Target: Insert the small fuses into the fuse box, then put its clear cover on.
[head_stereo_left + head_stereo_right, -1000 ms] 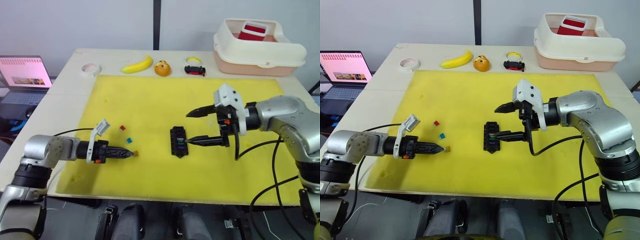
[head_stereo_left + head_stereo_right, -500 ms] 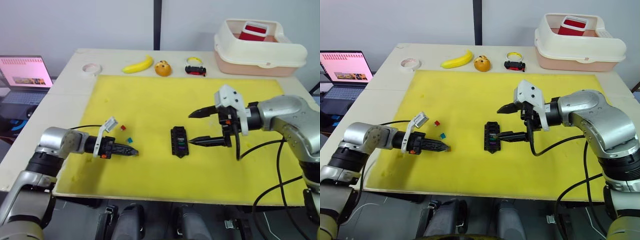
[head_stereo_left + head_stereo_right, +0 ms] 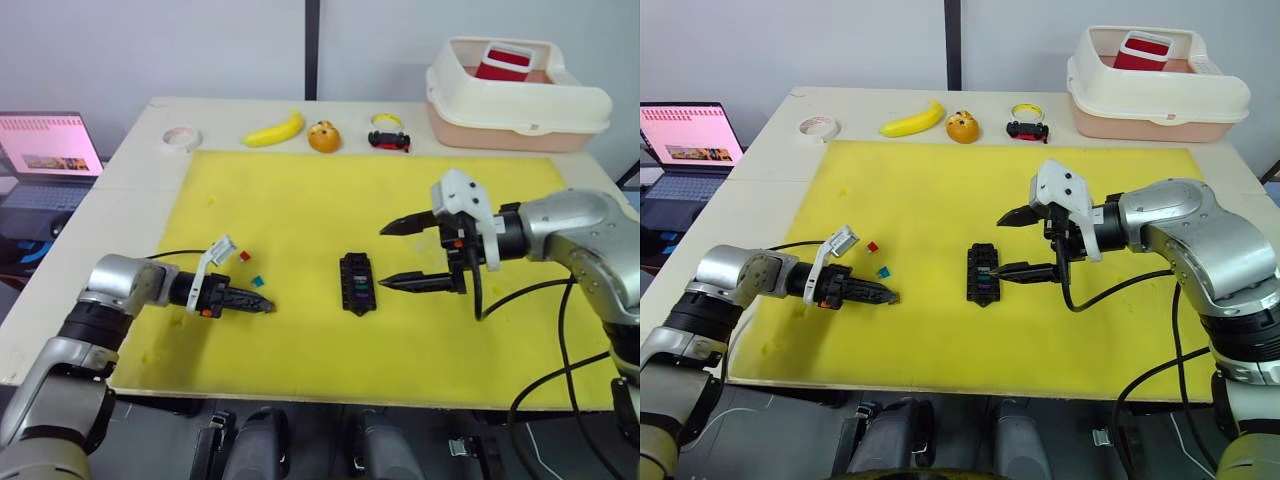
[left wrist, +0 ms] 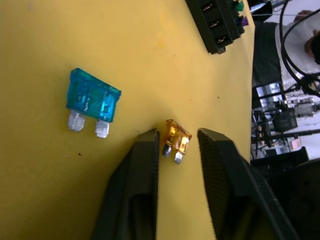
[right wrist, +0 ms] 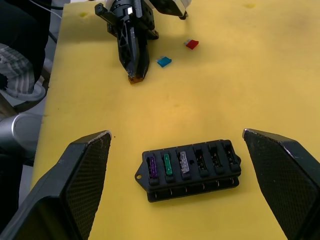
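A yellow mat (image 3: pixel 300 200) covered most of the pale table (image 3: pixel 140 170). Just below frame centre lay the black fuse box (image 3: pixel 357 284), with green and purple fuses seated in it. At centre right the right gripper (image 3: pixel 400 255) stood with its fingers spread wide, the lower fingertip just beside the box. At lower left the left gripper (image 3: pixel 262 307) lay low on the mat, its fingers close together. A red fuse (image 3: pixel 244 256) and a teal fuse (image 3: pixel 257 281) lay just above it. Along the top edge sat a tape roll (image 3: pixel 182 137), a banana (image 3: pixel 275 129), an orange toy (image 3: pixel 324 136), a toy car (image 3: pixel 389 139) and a cream bin (image 3: pixel 518 95). A laptop (image 3: pixel 48 150) showed at far left.
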`<state>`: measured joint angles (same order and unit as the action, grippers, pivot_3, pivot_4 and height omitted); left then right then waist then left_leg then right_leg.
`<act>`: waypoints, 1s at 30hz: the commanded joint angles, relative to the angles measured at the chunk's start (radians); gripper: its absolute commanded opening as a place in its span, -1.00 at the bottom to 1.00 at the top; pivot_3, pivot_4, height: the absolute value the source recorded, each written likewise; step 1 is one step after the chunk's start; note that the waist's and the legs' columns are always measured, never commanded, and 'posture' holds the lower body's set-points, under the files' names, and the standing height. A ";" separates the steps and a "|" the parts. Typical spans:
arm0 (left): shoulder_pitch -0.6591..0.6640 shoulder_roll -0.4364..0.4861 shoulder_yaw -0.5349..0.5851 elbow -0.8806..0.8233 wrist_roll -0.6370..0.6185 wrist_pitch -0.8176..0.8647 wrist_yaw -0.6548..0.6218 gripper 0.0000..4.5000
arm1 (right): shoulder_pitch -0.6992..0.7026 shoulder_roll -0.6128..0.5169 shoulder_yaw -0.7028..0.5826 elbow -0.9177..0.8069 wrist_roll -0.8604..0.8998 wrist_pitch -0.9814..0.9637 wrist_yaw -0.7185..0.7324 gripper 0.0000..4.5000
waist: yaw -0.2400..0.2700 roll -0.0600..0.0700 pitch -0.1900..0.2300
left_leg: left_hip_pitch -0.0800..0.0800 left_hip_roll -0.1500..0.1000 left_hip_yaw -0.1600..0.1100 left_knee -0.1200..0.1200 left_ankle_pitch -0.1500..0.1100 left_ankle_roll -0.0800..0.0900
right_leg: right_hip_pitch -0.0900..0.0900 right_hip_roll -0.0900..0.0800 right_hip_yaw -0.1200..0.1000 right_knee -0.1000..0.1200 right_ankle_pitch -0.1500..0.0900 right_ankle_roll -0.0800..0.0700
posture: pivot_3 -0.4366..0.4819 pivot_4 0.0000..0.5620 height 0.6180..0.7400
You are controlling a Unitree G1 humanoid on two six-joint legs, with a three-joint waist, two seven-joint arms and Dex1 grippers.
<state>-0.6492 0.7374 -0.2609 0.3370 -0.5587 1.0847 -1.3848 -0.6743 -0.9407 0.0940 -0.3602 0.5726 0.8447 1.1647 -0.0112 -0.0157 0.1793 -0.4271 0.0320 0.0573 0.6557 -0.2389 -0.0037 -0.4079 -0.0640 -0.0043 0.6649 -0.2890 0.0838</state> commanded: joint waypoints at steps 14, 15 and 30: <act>0.033 0.013 -0.010 0.022 0.062 -0.057 -0.011 -0.97 | -0.020 -0.007 -0.012 -0.018 0.000 -0.020 0.003 1.00 | 0.000 0.000 0.000 | 0.000 0.000 0.000 0.000 0.000 0.000 | 0.000 0.000 0.000 0.000 0.000 0.000 | -0.05 -0.47 1.00; 0.036 0.014 -0.009 0.019 0.062 -0.058 -0.011 -0.97 | -0.019 -0.006 -0.012 -0.019 0.001 -0.020 0.003 1.00 | 0.000 0.000 0.000 | 0.000 0.000 0.000 0.000 0.000 0.000 | 0.000 0.000 0.000 0.000 0.000 0.000 | -0.05 -0.47 1.00; 0.132 0.013 0.284 -0.241 -0.148 0.050 0.095 -0.97 | -0.020 0.019 -0.029 -0.035 0.034 0.008 -0.027 1.00 | -0.002 0.000 0.000 | 0.000 0.001 -0.001 0.000 0.000 0.000 | 0.000 -0.001 0.000 0.000 0.000 0.000 | -0.05 -0.47 1.00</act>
<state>-0.5222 0.7420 -0.0496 0.1669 -0.6486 1.1103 -1.3134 -0.6756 -0.9235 0.0991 -0.3641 0.5841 0.8482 1.1444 -0.0136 -0.0157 0.1794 -0.4275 0.0326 0.0560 0.6552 -0.2389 -0.0037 -0.4083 -0.0650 -0.0039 0.6650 -0.2889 0.0839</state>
